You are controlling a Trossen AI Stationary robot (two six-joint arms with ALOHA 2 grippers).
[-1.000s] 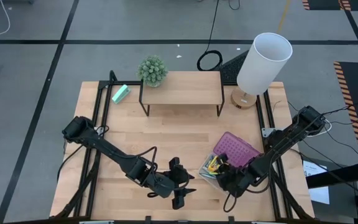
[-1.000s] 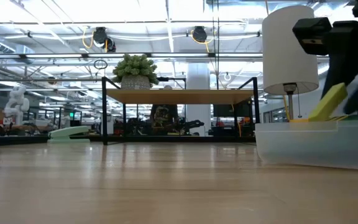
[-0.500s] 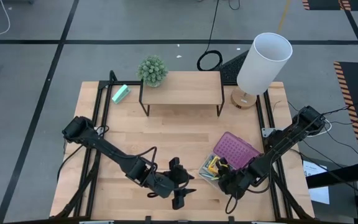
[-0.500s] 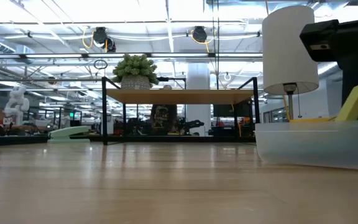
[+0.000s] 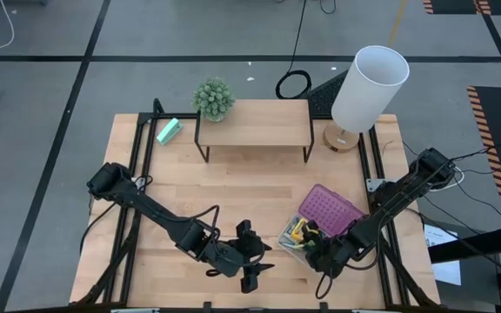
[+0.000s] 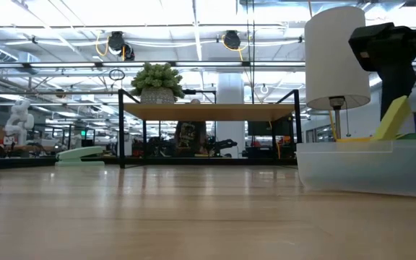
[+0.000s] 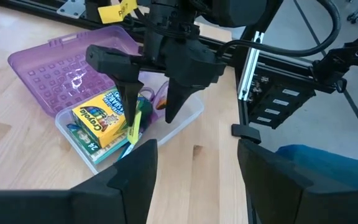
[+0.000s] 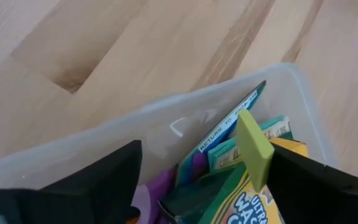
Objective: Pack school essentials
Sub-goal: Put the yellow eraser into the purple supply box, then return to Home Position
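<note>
Tiny yellow piece (image 8: pixel 254 148) apparently against one finger of right tool (image 7: pixel 148 115).

Light wooden slatted table (image 5: pixel 233 191) in a black metal frame. Resting directly on it: a low wooden shelf on black legs (image 5: pixel 252 122), a mint-green block (image 5: pixel 169 131), a white-shaded lamp's round wooden base (image 5: pixel 341 139), and a clear plastic box with purple hinged lid (image 5: pixel 327 210).

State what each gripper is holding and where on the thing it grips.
The right gripper is over the clear box, open; the yellow piece leans by one finger, not clamped. The left gripper holds nothing.
</note>
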